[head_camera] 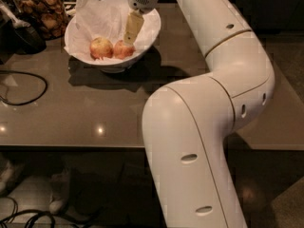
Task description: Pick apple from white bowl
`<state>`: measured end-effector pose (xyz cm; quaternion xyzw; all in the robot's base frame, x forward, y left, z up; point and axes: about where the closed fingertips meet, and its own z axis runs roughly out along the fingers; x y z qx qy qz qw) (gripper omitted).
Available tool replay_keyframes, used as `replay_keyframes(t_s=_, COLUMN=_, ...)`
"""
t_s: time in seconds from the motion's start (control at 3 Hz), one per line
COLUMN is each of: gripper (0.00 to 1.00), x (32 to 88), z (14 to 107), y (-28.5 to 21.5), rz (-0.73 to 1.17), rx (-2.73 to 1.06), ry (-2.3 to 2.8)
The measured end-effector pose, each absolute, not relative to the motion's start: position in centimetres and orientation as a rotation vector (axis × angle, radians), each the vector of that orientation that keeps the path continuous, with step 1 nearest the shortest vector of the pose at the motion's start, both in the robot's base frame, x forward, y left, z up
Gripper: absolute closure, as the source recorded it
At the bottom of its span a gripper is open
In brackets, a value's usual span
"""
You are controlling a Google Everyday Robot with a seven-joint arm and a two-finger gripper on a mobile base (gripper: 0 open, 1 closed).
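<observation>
Zero lifted yet: beige gripper point(129, 37) hangs at the small reddish-orange apple point(122, 50) inside the deep white bowl point(113, 63), upper left; grip unreadable.

apple point(122, 50) in white bowl point(151, 33) | tool point(129, 36) just above apple | jar point(43, 9) behind-left
</observation>
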<state>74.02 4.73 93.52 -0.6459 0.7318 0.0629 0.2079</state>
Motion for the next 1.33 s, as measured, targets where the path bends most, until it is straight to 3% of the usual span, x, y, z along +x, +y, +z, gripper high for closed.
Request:
replay_keyframes(t_s=0.67, gripper=0.37, x=74.4, z=91.8, y=5.3, rz=0.192, rx=-1.81, ry=2.068)
replay_keyframes(t_s=1.33, gripper=0.37, x=74.6, z=90.6, y=5.7, rz=0.21, rx=-1.819, ry=2.089)
